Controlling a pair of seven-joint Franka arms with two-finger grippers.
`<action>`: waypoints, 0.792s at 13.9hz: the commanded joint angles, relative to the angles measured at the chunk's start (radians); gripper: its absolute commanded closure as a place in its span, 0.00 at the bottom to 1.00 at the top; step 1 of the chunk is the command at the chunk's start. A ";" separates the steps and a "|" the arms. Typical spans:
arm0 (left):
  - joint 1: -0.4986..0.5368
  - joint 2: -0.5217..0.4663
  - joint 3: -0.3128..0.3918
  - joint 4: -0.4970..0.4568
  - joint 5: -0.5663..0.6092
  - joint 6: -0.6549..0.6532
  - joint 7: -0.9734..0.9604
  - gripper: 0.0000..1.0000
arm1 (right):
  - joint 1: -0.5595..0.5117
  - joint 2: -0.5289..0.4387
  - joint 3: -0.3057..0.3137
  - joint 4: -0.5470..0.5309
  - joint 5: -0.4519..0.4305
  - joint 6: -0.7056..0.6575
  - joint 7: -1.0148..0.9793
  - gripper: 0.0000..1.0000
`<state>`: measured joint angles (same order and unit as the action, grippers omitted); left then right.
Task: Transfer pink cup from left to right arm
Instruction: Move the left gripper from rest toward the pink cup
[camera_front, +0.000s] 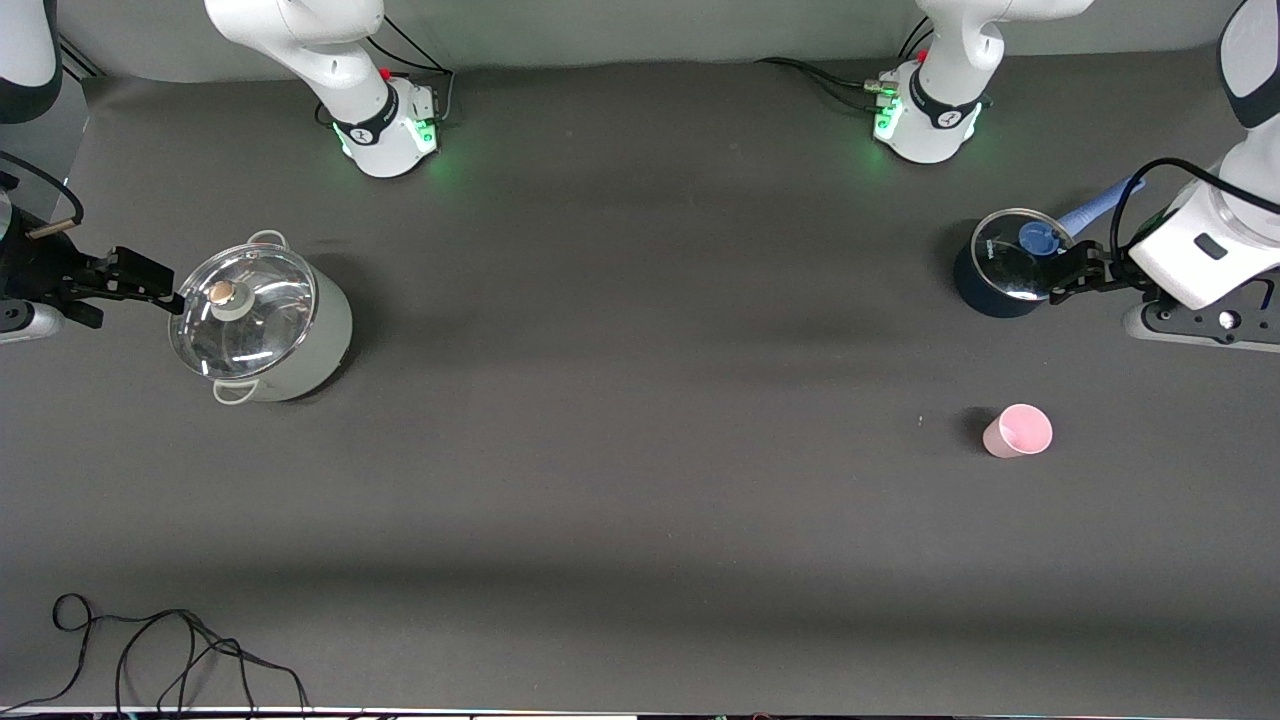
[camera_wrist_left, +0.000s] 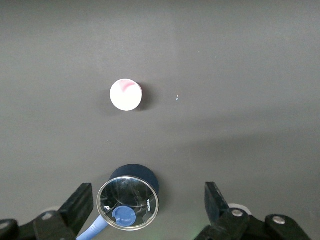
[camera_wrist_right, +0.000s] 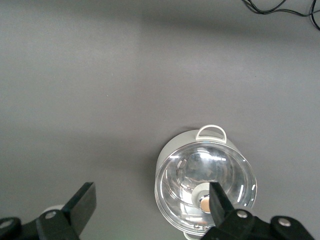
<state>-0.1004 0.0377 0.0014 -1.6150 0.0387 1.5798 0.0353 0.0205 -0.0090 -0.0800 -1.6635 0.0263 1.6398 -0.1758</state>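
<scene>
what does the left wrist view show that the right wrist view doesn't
Only the left wrist view shows the pink cup standing upright on the table, and the small dark blue pot with a glass lid and blue handle, below the open left hand.

Only the right wrist view shows the big pale pot with its glass lid and loop handles, partly under the open right hand, plus a black cable at the table's edge.

Both show the dark table and an empty hand with fingers spread.

High front camera; downward-facing wrist cameras.
</scene>
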 joint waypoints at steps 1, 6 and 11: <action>-0.004 -0.018 0.009 -0.017 -0.010 -0.004 0.008 0.01 | 0.007 -0.002 -0.006 -0.009 -0.013 0.011 0.022 0.00; 0.004 -0.018 0.014 -0.016 -0.010 -0.006 0.046 0.01 | 0.007 0.000 -0.006 -0.004 -0.011 0.011 0.024 0.00; 0.100 0.007 0.014 0.012 -0.008 0.025 0.497 0.02 | 0.007 0.000 -0.007 -0.007 -0.008 0.015 0.024 0.00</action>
<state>-0.0557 0.0380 0.0128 -1.6148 0.0388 1.5907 0.3259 0.0205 -0.0076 -0.0824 -1.6651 0.0263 1.6446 -0.1744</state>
